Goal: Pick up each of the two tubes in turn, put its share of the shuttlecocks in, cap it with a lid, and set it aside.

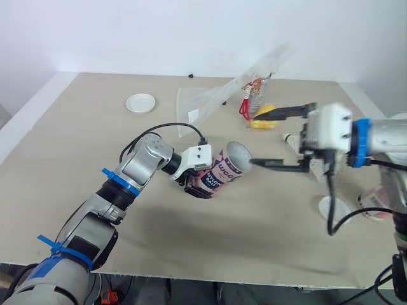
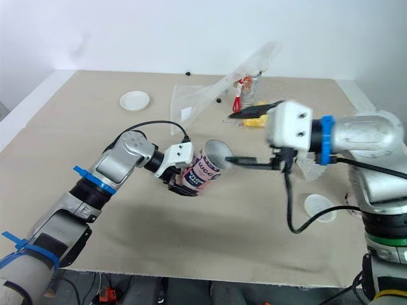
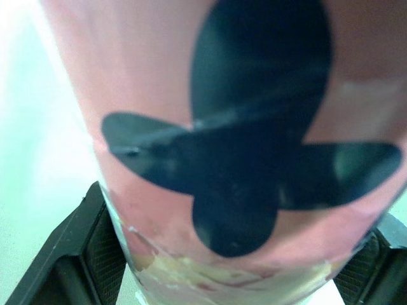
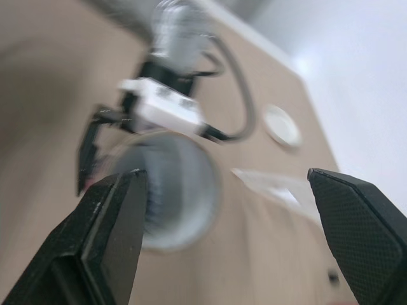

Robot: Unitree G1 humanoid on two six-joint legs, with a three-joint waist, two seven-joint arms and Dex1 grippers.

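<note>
A white lid [image 1: 140, 102] lies at the far left. The tube [image 1: 224, 169] is clamped near its base by the left gripper [image 1: 198, 184] and tilted, mouth facing right. It is judged light, thin-walled and crushable, best held gently around the body. The right gripper [image 1: 254, 140] is spread wide and empty beside the mouth.

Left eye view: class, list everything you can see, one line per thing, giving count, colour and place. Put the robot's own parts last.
Tubes: two, pink; one with dark print, tilted, mid-table, open mouth facing the robot's right; the other at the near right, behind the right arm.
Lids: two, white; far lid at the table's far left, near lid at its near right.
Plastic bag: one, clear, far middle.
Red thing: one, beside the bag; too small to identify.
Yellow thing: yellow, count unclear, just below the red one.
Table: one, beige.
Left gripper: black fingers, shut on the tube.
Right gripper: black fingers, open, at the tube's mouth.
</note>
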